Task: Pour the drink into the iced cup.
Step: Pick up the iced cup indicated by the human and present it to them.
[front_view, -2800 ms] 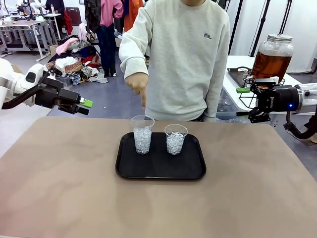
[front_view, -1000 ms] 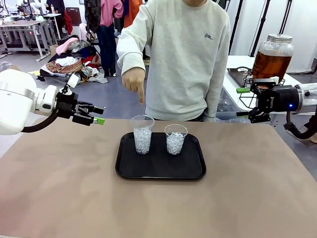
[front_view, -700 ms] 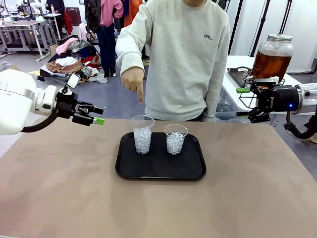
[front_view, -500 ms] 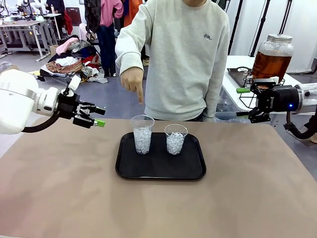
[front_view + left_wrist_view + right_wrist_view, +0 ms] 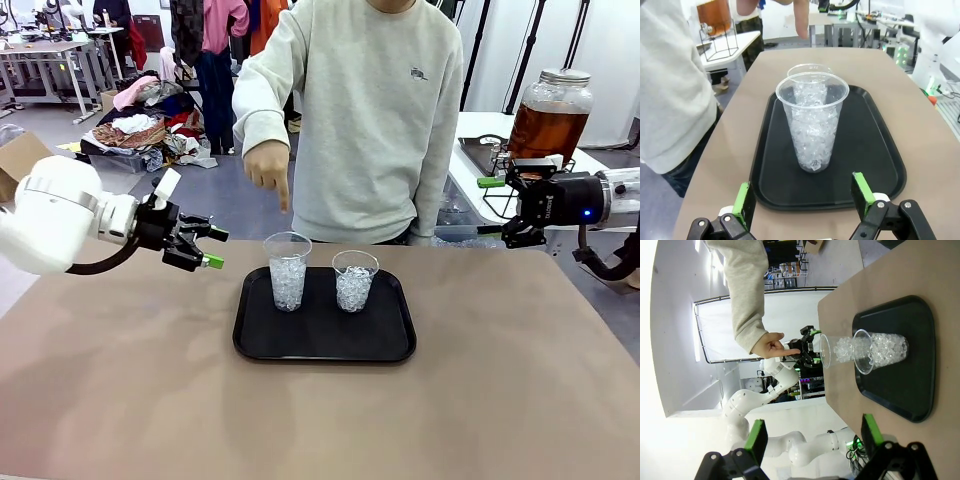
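Two clear cups filled with ice stand on a black tray (image 5: 325, 350): the left iced cup (image 5: 287, 272) and the right one (image 5: 355, 282). A person's hand (image 5: 270, 168) points a finger down over the left cup. My left gripper (image 5: 208, 248) is open, just left of the tray, aimed at that cup. In the left wrist view the near cup (image 5: 812, 120) stands beyond my open gripper (image 5: 802, 196), apart from it. The drink (image 5: 548, 128), amber in a big glass jar, stands on a side table at the right. My right gripper (image 5: 497, 208) hangs open beside the jar.
The jar rests on a black wire stand (image 5: 497, 205) on the white side table (image 5: 475, 125). The person (image 5: 380, 110) stands at the far edge behind the tray. The brown tabletop (image 5: 320, 420) spreads wide in front of the tray.
My left arm has swung right and lower, bringing its open gripper close to the tray's left side. The pointing hand and my right arm have stayed put.
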Robot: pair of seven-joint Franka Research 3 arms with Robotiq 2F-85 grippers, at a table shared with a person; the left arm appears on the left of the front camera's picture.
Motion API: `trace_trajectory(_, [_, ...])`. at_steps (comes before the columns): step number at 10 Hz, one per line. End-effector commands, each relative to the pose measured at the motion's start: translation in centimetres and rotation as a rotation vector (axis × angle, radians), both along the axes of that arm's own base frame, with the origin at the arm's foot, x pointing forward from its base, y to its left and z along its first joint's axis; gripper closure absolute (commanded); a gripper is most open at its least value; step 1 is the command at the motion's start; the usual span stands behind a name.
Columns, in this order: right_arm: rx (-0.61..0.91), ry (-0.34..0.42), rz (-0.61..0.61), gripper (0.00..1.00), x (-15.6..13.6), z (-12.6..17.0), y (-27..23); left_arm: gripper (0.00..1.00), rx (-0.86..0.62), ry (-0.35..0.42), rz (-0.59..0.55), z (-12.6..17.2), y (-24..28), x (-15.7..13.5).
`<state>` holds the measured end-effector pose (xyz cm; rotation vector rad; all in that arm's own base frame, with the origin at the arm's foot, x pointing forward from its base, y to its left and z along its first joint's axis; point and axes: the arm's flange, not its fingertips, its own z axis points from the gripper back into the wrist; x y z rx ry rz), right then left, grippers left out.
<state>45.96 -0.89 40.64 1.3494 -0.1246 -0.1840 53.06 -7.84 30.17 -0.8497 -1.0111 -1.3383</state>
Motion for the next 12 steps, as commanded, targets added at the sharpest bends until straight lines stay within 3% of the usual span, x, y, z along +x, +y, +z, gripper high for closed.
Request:
trace_trajectory(1, [0.004,-0.001,0.0,0.0,0.0,0.1,0.1,0.0,-0.063,-0.012,-0.014,-1.0,-0.3,1.0])
trace_trajectory(8, [0.004,-0.001,0.0,0.0,0.0,0.1,0.1,0.0,-0.09,-0.004,-0.088,-2.6,-3.4,1.2])
trace_trajectory(12, [0.004,-0.001,0.0,0.0,0.0,0.1,0.1,0.0,-0.073,0.016,-0.072,-2.6,-2.9,0.9])
